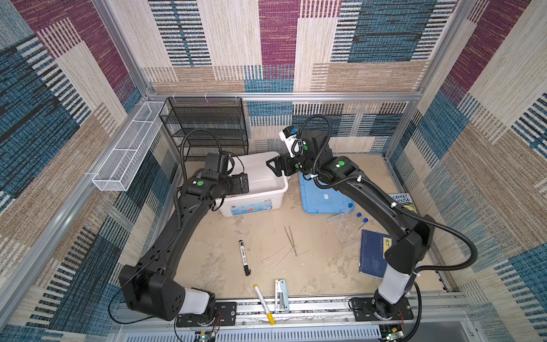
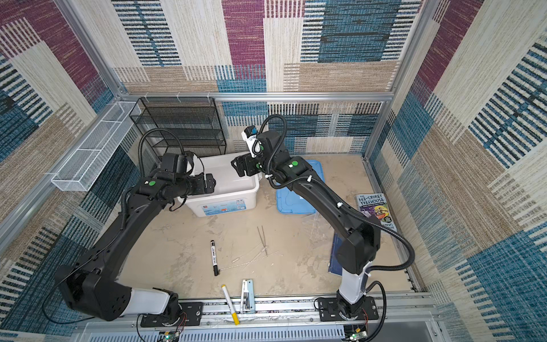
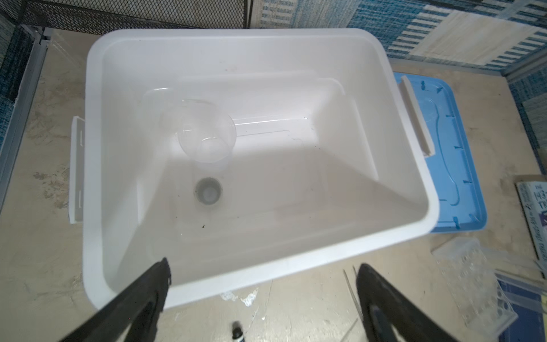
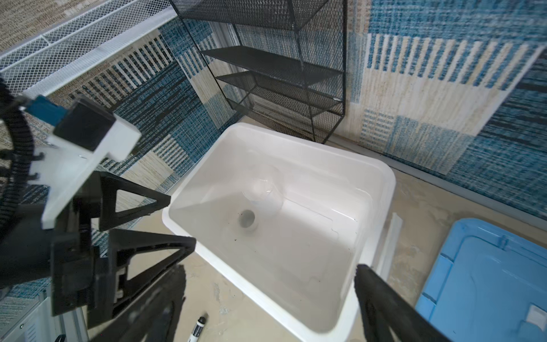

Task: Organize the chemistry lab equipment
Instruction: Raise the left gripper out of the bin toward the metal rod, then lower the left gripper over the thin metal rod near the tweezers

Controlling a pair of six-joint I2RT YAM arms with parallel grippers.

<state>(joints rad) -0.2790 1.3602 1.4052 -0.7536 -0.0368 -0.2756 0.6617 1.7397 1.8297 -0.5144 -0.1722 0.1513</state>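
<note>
Both arms are at the white bin [image 3: 236, 32]. The left gripper [image 3: 264, 265] hangs over the near rim with its jaws spread wide and nothing between them. The right gripper [image 4: 270, 266] is likewise wide and empty. The clear plastic beaker [image 3: 207, 133] lies on its side on the bin floor, with the small white round dish [image 3: 208, 192] just beside it. Not yet binned, out on the worktop [image 1: 213, 237]:

- The metal tweezers [image 1: 290, 239] lie flat.
- The thin clear rods [image 1: 284, 256] lie by the tweezers' joined end; whether they touch is too faint to tell.
- The clear tube rack [image 1: 343, 229] sits off to the right, with the blue-capped test tubes [image 1: 358, 215] on or against it, cannot tell which.

Handling, as judged:

- **Tweezers:** stiff, light and slick, lying low. Pinch across both legs at mid-length.
- **Rods:** featherweight, prone to roll and likely brittle. Close gently at the centre.
- **Tubes:** smooth and round. Grip the body near the cap.
- **Rack:** rigid but hollow. Take it by an outer wall.
</note>
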